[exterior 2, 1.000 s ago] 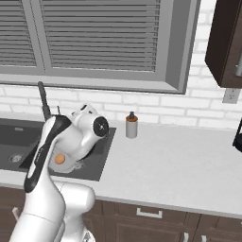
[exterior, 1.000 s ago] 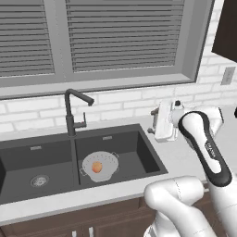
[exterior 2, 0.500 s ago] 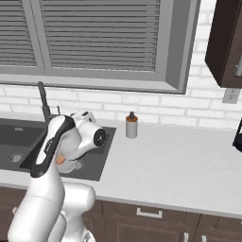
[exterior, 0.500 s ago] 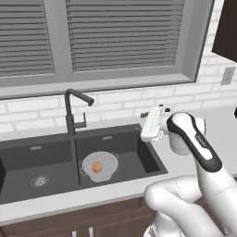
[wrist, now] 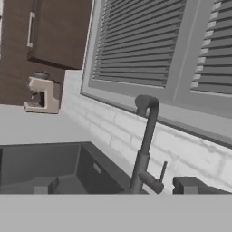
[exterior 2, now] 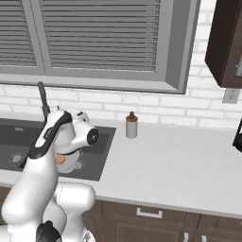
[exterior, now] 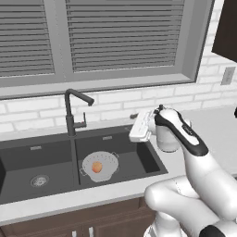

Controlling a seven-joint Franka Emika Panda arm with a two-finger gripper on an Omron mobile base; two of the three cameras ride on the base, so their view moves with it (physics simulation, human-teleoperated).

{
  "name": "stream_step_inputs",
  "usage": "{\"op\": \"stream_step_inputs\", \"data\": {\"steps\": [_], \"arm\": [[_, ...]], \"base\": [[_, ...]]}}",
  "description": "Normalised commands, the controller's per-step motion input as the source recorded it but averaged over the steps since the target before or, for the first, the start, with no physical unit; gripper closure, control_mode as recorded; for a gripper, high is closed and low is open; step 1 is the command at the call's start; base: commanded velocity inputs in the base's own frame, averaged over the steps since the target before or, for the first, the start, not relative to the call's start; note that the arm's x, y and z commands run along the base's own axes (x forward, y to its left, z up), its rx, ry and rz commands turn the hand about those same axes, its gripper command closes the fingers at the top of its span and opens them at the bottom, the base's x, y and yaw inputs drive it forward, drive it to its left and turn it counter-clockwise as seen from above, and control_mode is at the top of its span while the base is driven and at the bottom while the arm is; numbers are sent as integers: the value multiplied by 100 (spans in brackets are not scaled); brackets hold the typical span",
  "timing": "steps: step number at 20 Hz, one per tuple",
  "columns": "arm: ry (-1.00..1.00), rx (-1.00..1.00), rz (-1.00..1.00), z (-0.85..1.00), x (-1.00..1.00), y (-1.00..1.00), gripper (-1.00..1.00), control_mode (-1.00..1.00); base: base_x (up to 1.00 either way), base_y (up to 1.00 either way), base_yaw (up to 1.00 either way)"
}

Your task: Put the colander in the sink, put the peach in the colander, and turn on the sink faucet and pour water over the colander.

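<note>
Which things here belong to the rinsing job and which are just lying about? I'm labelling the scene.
Job:
- sink
- colander, in the right basin
- peach, inside the colander
- sink faucet
- gripper, fingers open, empty

Lying about:
- soap dispenser on the counter

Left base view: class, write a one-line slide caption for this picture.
Peach sits in the colander in the sink's right basin; the open gripper hovers right of the faucet.

Orange peach (exterior: 96, 167), pale perforated colander (exterior: 100, 165), dark sink (exterior: 46, 157).
</note>
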Motion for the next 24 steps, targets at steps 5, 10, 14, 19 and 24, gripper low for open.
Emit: {"op": "stream_step_inputs", "data": {"steps": [5,10,14,19,24], "arm": [[4,0,0,-6,46,37,-100,-100],[4,0,0,-8,31,43,-100,-100],[4,0,1,-17,33,27,-100,-100],[0,0,1,-22,35,24,-100,-100],[0,0,0,-13,19,19,-100,-100]], "base": [[0,0,0],[0,0,0],[0,0,0],[0,0,0],[0,0,0]]}}
